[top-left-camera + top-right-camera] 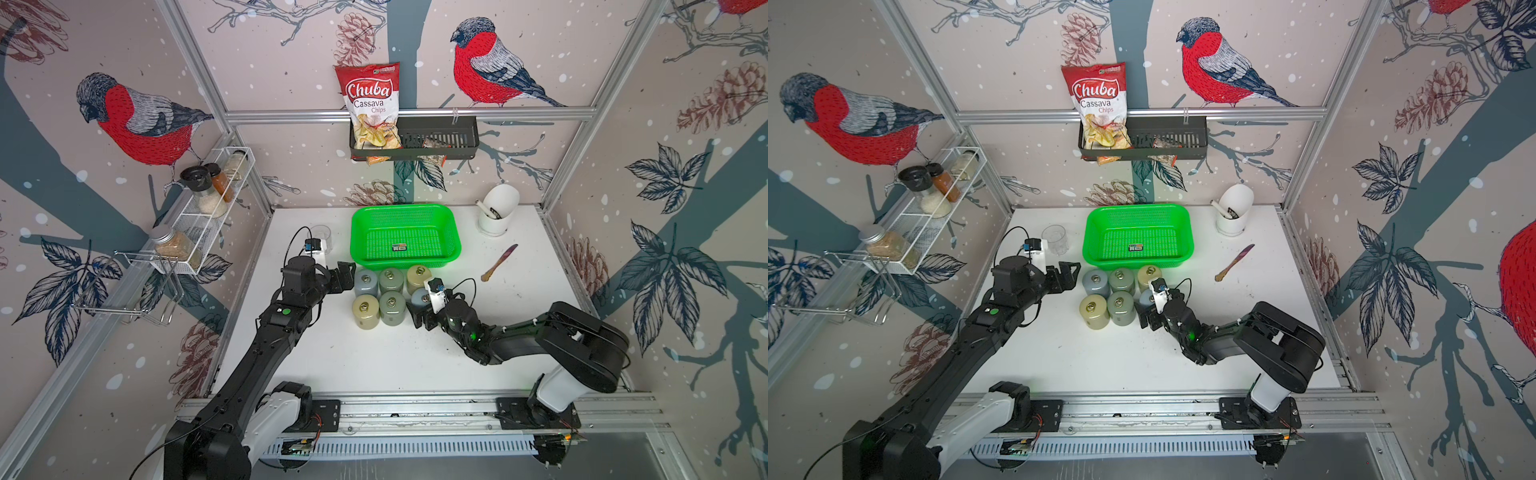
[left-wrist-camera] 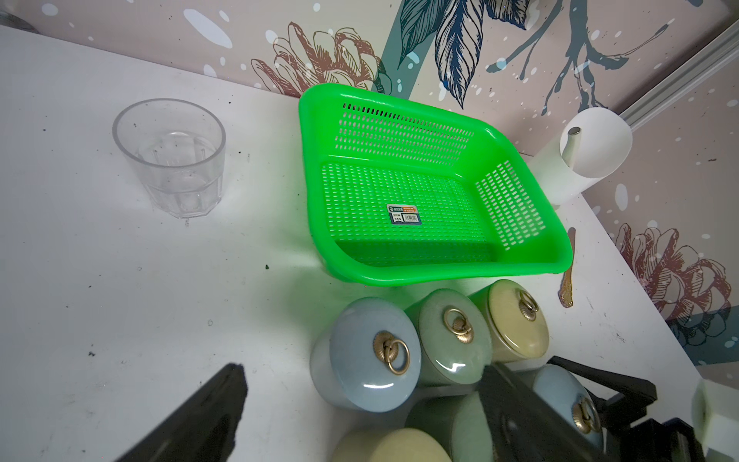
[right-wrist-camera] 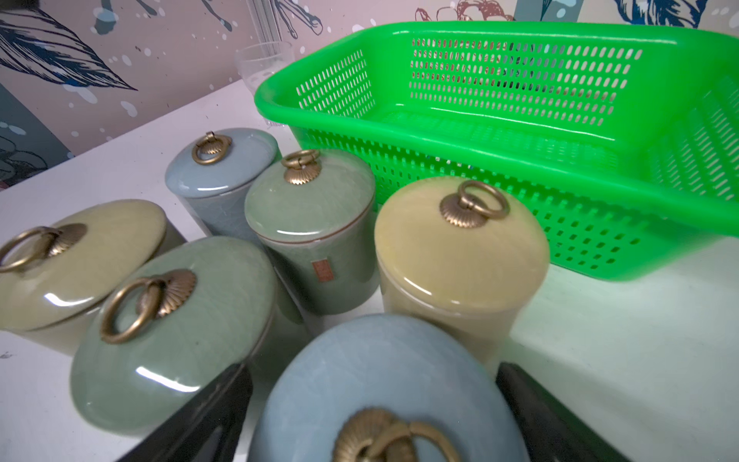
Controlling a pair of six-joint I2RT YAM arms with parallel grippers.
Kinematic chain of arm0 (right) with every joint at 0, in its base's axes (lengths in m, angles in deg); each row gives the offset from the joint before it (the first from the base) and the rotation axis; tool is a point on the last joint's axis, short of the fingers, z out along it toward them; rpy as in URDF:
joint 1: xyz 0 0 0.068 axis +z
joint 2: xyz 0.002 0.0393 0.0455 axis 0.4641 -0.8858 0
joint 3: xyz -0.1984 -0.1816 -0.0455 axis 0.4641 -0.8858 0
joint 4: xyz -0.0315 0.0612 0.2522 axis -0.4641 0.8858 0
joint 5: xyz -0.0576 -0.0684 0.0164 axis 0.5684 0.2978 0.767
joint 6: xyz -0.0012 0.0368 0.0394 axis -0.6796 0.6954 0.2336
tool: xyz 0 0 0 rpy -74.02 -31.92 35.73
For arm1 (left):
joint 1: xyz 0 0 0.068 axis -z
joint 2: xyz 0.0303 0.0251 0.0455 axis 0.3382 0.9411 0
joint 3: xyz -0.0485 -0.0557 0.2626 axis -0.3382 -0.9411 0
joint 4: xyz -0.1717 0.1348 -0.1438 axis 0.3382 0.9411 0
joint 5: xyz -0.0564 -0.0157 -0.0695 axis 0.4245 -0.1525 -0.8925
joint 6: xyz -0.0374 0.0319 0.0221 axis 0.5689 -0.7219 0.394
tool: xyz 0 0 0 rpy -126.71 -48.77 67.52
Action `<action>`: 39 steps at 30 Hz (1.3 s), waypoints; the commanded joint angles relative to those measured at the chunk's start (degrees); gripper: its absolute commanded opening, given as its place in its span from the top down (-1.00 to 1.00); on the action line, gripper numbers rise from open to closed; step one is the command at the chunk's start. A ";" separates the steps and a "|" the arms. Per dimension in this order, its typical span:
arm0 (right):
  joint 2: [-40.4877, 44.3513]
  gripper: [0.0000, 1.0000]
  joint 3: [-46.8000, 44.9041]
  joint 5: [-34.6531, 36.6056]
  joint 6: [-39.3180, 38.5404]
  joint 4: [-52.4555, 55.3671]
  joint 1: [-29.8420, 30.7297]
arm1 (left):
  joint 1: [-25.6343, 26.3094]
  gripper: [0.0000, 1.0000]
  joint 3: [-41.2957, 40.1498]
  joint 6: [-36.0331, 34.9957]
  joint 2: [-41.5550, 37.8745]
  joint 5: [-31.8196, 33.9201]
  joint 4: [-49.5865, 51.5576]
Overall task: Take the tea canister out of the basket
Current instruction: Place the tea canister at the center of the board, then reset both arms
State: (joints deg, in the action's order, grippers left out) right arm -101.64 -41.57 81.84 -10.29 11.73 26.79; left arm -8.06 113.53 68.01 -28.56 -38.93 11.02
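Note:
The green basket stands at the back middle of the table, holding only a small sticker. Several tea canisters with brass ring lids stand in a cluster on the table just in front of it. My right gripper is open, its fingers on either side of a blue canister at the cluster's right end, with gaps on both sides. My left gripper is open beside another blue canister at the cluster's left end.
A clear glass stands left of the basket. A white utensil holder is at the back right, and a small spatula lies right of the basket. A black rack with a chips bag and a white wire shelf hang on the walls.

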 commanded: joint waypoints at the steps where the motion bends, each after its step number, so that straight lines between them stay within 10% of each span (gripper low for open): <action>1: 3.00 -0.99 0.01 -0.60 -0.83 1.73 0.10 | 0.16 -0.91 0.04 -0.45 -0.22 0.99 -1.17; 13: 25.70 -0.99 -1.99 -1.76 -0.69 13.20 -2.95 | 0.16 -0.91 -4.56 -1.56 -5.59 12.39 -5.79; 23: 42.07 -1.00 0.50 6.72 2.60 28.63 -25.48 | -0.22 -0.91 -20.37 -5.71 -8.06 26.07 -27.91; 31: 40.53 -0.99 -5.22 1.89 11.15 23.97 -54.48 | -3.80 -0.91 -25.93 -14.92 1.17 26.66 -47.29; 39: 27.85 -0.99 -11.60 5.18 9.36 5.17 -58.83 | -7.83 -0.91 -27.64 -17.60 13.14 21.52 -58.87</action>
State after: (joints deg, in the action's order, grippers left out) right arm -70.62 -53.18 85.80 -1.00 26.89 -31.84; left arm -15.32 86.08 52.99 -17.44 -14.82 -38.64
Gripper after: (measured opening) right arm 0.996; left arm 0.955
